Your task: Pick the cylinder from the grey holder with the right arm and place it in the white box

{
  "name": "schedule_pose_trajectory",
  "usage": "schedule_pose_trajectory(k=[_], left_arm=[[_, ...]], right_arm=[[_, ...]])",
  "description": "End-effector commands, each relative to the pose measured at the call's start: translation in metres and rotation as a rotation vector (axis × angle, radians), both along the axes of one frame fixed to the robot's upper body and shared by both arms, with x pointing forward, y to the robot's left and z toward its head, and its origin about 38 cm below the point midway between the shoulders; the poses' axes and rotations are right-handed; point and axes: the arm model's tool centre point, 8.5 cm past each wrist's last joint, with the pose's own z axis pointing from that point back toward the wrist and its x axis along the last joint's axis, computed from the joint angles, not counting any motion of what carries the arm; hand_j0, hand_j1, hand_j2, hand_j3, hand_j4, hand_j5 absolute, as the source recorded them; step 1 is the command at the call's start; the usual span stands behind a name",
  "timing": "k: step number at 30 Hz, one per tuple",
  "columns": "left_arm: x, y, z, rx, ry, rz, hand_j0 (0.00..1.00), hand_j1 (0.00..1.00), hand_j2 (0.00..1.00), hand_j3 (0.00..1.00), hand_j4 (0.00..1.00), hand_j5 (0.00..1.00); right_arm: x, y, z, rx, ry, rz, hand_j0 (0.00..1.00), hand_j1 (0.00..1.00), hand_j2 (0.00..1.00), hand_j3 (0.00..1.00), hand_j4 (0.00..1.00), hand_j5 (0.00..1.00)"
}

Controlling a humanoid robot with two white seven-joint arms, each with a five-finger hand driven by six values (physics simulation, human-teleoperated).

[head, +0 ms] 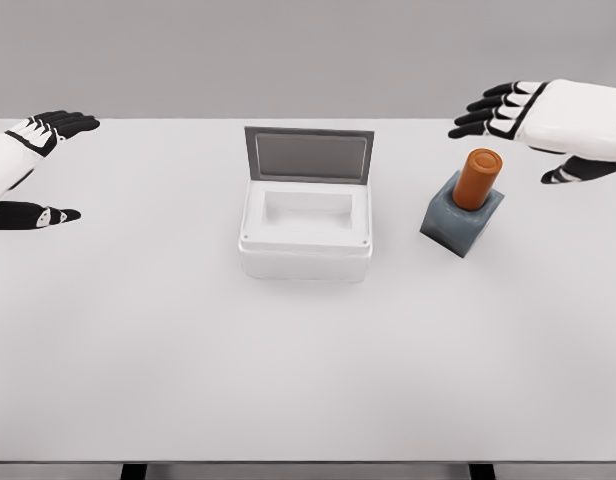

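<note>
At the far left, the left hand (28, 160) comes in from the left edge and hangs over the table (308, 380). Its black fingers (68, 122) point to the right and are spread a little. Its thumb sits lower and nearer, apart from the fingers. The hand holds nothing and is well apart from everything else.

In the middle of the table sits the white box (306, 235). Its grey lid (308, 155) stands up at the far side, so the box is open. The inside of the box looks bare and white.

To the right of the box stands the grey holder (460, 225). It is a small dark block, turned a bit so one corner points near. The orange cylinder (478, 178) stands in the top of the holder and leans a little to the right. About half of it sticks up out of the holder.

At the far right, the right hand (548, 125) comes in from the right edge. Its palm is white and its black fingers (488, 110) point to the left, loosely spread. Its thumb hangs lower, to the right of the cylinder. The hand grips nothing. The cylinder is just below and a little left of this hand, near the fingertips but not touching them.
</note>
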Motion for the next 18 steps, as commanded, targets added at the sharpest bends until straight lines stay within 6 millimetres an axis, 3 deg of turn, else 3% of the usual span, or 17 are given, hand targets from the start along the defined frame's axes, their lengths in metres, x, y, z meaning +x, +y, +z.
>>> schedule_pose_trajectory(k=[1,4,9,11,18], left_arm=[[0.000,0.000,0.001,-0.007,-0.001,0.001,1.00,1.00,1.00,1.00,1.00,1.00],[0.000,0.000,0.000,-0.007,0.000,0.000,1.00,1.00,1.00,1.00,1.00,1.00],[0.000,0.000,0.000,-0.007,0.000,0.000,1.00,1.00,1.00,1.00,1.00,1.00],[0.000,0.000,0.000,-0.009,0.001,0.000,1.00,1.00,1.00,1.00,1.00,1.00],[0.000,0.000,0.000,-0.006,0.000,0.000,1.00,1.00,1.00,1.00,1.00,1.00]], right_arm=[[0.000,0.002,-0.002,0.005,0.008,0.006,1.00,1.00,1.00,1.00,1.00,1.00],[0.002,0.002,0.004,0.010,-0.003,-0.006,1.00,1.00,1.00,1.00,1.00,1.00],[0.018,-0.010,-0.004,0.062,0.072,-0.232,1.00,1.00,1.00,1.00,1.00,1.00],[0.026,-0.015,-0.015,0.073,0.117,-0.313,1.00,1.00,1.00,1.00,1.00,1.00],[0.041,0.004,-0.046,0.036,0.167,-0.328,1.00,1.00,1.00,1.00,1.00,1.00]])
